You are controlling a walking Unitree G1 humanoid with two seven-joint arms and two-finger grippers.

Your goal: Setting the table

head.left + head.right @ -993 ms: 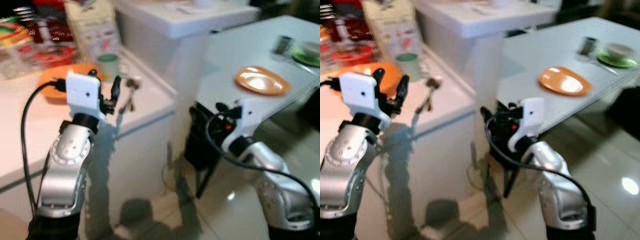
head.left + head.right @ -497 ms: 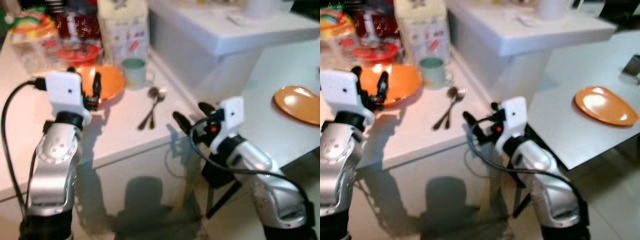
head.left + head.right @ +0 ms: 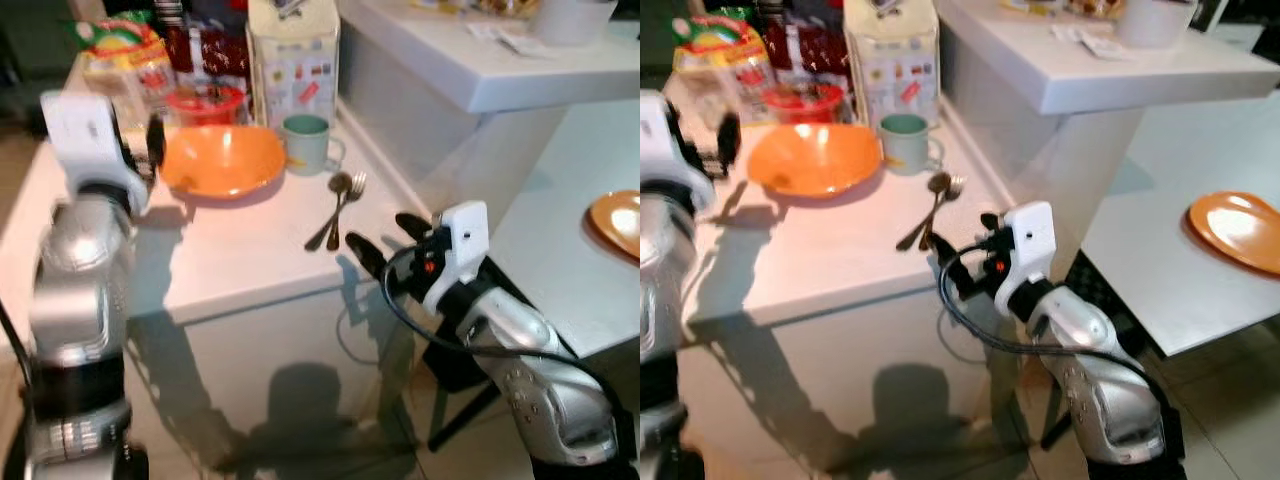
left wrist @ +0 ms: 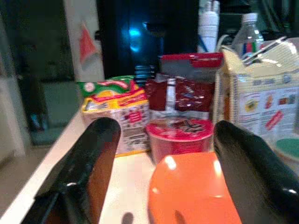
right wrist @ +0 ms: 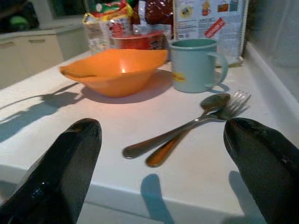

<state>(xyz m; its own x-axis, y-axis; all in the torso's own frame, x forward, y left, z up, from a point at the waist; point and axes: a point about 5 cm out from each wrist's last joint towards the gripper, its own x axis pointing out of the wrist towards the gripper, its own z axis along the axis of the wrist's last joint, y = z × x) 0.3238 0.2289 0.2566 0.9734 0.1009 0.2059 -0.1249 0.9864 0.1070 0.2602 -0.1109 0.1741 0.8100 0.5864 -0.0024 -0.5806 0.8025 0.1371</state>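
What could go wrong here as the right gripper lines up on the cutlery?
The spoon and fork lie crossed and touching, so the open right gripper may catch both or flick one off the counter. The green mug beside them could get knocked. The left gripper, open, hovers near the orange bowl.

White counter [image 3: 230,265] beside a raised white ledge [image 3: 1110,75], a pale table [image 3: 1160,270], glossy tiled floor [image 3: 1225,400]

bowl [image 3: 221,160] left of mug [image 3: 308,143], cutlery [image 3: 338,207] before
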